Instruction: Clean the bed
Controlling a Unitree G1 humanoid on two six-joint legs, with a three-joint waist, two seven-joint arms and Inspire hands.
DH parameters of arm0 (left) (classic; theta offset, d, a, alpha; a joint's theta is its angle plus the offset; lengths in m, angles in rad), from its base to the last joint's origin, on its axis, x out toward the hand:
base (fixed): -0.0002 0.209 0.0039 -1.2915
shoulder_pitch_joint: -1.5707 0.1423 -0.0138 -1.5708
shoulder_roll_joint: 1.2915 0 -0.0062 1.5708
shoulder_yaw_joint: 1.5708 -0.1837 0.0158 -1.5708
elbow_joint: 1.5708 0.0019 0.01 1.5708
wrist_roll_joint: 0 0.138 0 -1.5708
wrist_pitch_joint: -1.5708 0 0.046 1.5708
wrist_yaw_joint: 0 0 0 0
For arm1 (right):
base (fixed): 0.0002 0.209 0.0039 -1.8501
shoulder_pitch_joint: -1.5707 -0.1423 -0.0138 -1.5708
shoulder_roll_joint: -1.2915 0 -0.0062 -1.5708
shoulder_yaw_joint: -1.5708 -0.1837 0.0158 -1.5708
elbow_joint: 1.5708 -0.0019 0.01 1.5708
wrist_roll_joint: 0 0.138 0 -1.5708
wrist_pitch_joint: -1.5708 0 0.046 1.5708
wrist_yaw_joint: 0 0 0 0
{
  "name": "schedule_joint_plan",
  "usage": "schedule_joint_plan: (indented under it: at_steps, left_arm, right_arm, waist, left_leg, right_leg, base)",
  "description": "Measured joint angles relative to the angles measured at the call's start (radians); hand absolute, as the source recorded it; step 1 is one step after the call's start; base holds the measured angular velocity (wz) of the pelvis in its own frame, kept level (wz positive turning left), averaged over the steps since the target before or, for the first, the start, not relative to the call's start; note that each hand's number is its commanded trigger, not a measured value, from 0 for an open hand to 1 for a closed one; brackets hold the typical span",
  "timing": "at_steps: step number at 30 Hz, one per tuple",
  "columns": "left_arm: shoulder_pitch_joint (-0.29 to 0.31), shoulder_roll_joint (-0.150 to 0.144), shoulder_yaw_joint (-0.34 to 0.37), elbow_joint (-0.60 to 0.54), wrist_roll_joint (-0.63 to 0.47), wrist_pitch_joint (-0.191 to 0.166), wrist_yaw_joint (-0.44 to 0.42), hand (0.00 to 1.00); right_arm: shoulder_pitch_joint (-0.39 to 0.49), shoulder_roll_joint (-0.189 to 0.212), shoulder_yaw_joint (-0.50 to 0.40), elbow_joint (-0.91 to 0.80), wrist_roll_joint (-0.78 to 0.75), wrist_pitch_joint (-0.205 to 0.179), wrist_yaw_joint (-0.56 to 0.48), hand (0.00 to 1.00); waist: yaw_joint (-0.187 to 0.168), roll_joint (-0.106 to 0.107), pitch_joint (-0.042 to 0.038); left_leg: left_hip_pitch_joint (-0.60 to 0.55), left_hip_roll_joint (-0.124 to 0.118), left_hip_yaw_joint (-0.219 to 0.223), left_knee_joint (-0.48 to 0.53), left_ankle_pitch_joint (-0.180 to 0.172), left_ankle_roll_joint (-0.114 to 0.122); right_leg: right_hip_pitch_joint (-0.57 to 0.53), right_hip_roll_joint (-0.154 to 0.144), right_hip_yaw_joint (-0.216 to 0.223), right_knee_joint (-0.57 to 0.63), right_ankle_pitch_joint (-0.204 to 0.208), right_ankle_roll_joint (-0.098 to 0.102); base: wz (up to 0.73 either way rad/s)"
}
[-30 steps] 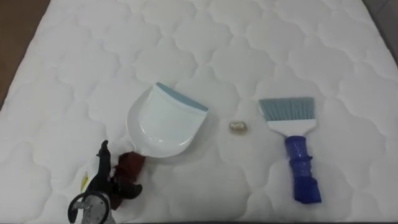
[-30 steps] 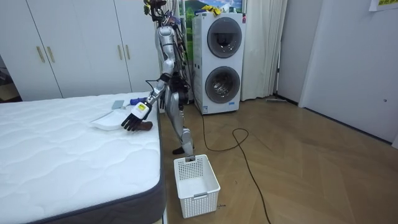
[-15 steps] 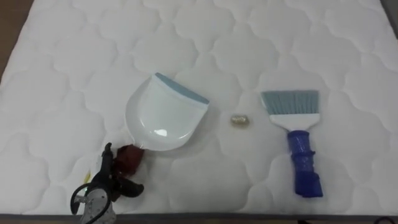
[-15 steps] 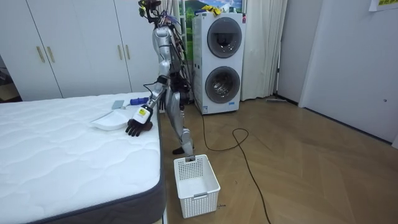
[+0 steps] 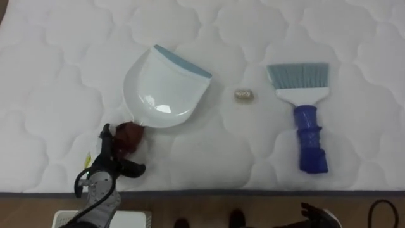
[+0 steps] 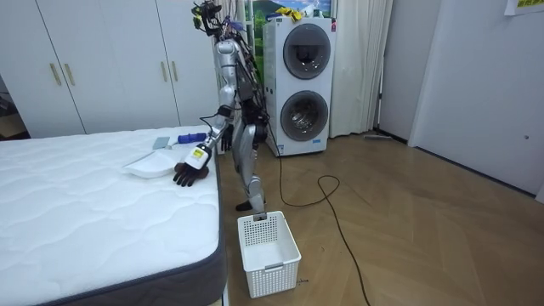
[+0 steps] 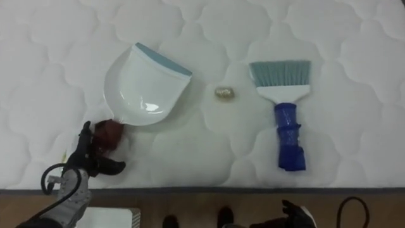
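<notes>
At the lower left of the frame, my left robot hand (image 5: 106,166) rests with fingers apart just beside the dustpan (image 5: 161,92) handle (image 5: 128,135), which runs up-right from it. The scrap (image 5: 244,95) lies on the bed (image 5: 50,76) between pan lip and brush (image 5: 307,120). My right robot hand (image 5: 316,215) hangs nearer the brush.

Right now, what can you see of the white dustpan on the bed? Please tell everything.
The dustpan is white, glossy, plastic-looking, with a grey-blue strip along its open edge and a dark red handle. It lies flat on the quilted mattress, mouth toward the view's upper right, empty. The left hand lies at the handle.
</notes>
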Motion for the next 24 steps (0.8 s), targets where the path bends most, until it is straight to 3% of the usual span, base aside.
schedule_joint_plan:
  at_steps: [14,15,16,21,24]
  left_arm:
    - [-0.016,0.001,-0.008,0.009,-0.057,0.006,0.041,0.00]
    - [-0.018,0.001,-0.012,0.010,-0.058,0.006,0.047,0.66]
    - [-0.022,0.001,-0.023,0.017,-0.058,0.009,0.060,0.98]
    - [-0.044,0.005,-0.063,0.055,-0.076,0.011,0.101,1.00]
    - [-0.054,0.036,-0.072,0.065,-0.084,0.017,0.120,1.00]
  right_arm:
    - [-0.010,0.000,0.032,-0.018,0.043,0.001,-0.021,0.00]
    - [-0.012,0.000,0.036,-0.018,0.043,0.000,-0.024,0.00]
    - [-0.015,0.000,0.039,-0.018,0.044,0.001,-0.027,0.00]
    - [-0.019,0.002,0.071,-0.035,0.070,0.003,-0.037,0.00]
    - [-0.018,0.003,0.082,-0.047,0.079,0.010,-0.048,0.00]
  waist:
    - [-0.014,-0.001,0.0030]
    - [-0.015,-0.002,0.0037]
    - [-0.020,-0.003,0.0042]
    - [-0.030,-0.009,0.0081]
    - [-0.030,-0.013,0.0107]
  left_leg:
    - [-0.057,0.001,0.002,0.029,0.002,0.003]
    - [-0.060,0.001,0.002,0.029,0.002,0.003]
    - [-0.064,0.001,0.002,0.029,0.002,0.004]
    - [-0.073,0.002,0.004,0.031,0.002,0.003]
    - [-0.075,0.002,0.005,0.031,0.002,0.004]
  right_leg:
    - [-0.056,-0.008,0.000,0.026,0.000,-0.008]
    - [-0.060,-0.008,0.002,0.027,0.000,-0.008]
    - [-0.063,-0.007,0.002,0.026,0.000,-0.008]
    - [-0.071,-0.006,0.005,0.025,0.000,-0.008]
    - [-0.074,-0.006,0.008,0.022,0.000,-0.008]
  base:
    - [-0.01]
    - [0.00]
    - [0.00]
    - [0.00]
    - [0.00]
